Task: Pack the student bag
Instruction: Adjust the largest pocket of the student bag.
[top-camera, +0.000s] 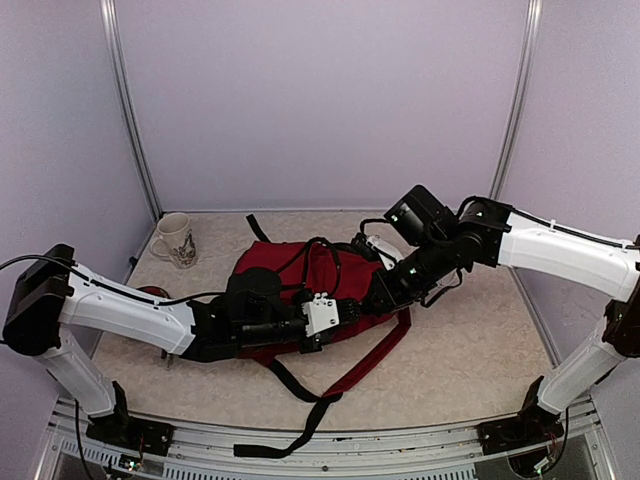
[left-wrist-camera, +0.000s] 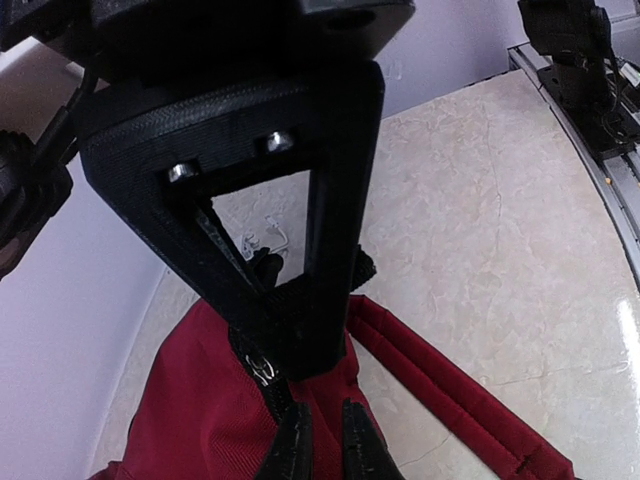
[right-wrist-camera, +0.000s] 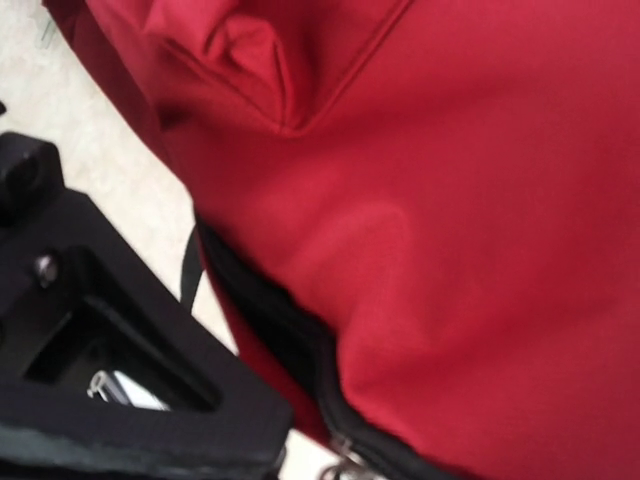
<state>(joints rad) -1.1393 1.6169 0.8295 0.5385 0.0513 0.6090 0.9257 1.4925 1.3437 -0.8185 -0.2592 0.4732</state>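
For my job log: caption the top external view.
Left arm and right arm reach onto a dark-red fabric backpack on the beige table; cream ceramic mug back left.

Dark-red student bag (top-camera: 283, 262), lying flat, black straps splayed

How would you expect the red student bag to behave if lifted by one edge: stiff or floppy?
Probably floppy: the student bag lies slumped, its fabric creased in the right wrist view. Its red strap and black strap sprawl loose on the table, so they would likely dangle and drag. It looks fairly flat, so perhaps light for its size.
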